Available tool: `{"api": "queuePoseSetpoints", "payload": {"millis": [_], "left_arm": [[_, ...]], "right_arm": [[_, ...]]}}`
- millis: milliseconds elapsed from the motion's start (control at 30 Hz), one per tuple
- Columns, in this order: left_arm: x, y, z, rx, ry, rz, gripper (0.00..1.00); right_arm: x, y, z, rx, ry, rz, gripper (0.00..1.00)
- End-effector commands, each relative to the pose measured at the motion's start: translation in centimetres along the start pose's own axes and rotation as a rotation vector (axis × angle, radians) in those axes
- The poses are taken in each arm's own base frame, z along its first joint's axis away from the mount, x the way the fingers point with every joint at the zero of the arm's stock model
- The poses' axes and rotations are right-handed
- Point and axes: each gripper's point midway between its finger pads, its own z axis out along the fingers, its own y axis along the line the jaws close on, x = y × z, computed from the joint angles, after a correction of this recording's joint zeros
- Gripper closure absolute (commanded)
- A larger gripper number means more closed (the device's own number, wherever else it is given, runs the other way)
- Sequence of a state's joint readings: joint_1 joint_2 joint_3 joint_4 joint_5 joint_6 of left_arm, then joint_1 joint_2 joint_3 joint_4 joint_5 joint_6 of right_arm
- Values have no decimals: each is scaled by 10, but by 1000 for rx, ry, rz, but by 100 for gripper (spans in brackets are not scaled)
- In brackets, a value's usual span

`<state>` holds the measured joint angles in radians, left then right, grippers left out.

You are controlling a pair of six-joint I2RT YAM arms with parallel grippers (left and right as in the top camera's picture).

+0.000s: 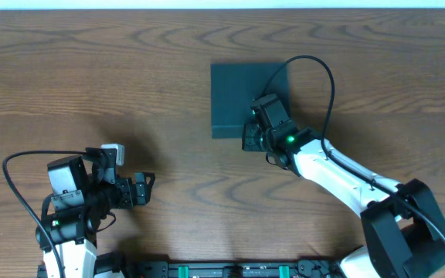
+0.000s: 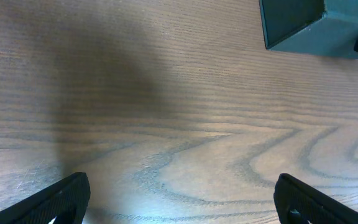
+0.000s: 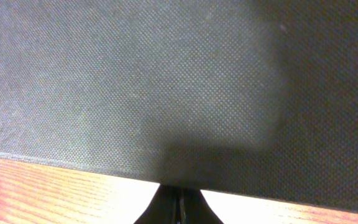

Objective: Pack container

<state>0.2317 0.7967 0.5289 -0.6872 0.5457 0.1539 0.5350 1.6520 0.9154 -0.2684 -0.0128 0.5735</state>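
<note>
Right pincer, shut and empty, is sitting at the flat-lying square container's near edge; left pincer is gaping, empty.

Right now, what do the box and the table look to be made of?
Box: probably cardboard or covered board, dark teal-green and matte. The right wrist view shows a fine dotted grain and no glare, and its edges are crisp. Table: wood or a wood-look laminate, brown, with swirling grain lines and a soft sheen. The pictures cannot settle which.
</note>
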Motion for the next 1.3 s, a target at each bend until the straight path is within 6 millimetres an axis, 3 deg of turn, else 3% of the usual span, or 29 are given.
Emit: {"api": "queuePoseSetpoints", "payload": {"millis": [0,100,133,167,233,300,567,767,900,1067,1267], "left_arm": [[1,0,0,-1,4,-2,5],[1,0,1,-1,4,-2,5],[1,0,0,-1,4,-2,4],[1,0,0,-1,4,-1,5],[1,0,1,-1,4,-1,5],[1,0,0,-1,4,-1,5],[1,0,0,-1,4,-2,5],[1,0,0,-1,4,-1,5],[1,0,0,-1,4,-2,5],[1,0,1,-1,4,-1,5],[1,0,0,-1,4,-2,5]], "right_arm": [[-15,1,-2,-6,-27,-2,98],[-17,4,-9,-17,-35,-98,99],[-19,6,-13,-21,-45,-130,93],[-22,7,-19,-27,-59,-169,74],[-30,11,-32,-39,-95,-246,12],[-38,12,-47,-44,-133,-328,1],[-52,-18,-96,7,-186,-563,1],[-70,-49,-130,14,-385,-517,1],[-62,-77,-157,-63,-519,-318,1],[-49,-95,-179,-133,-677,-309,1],[-27,-113,-184,-106,-750,-271,1]]}}
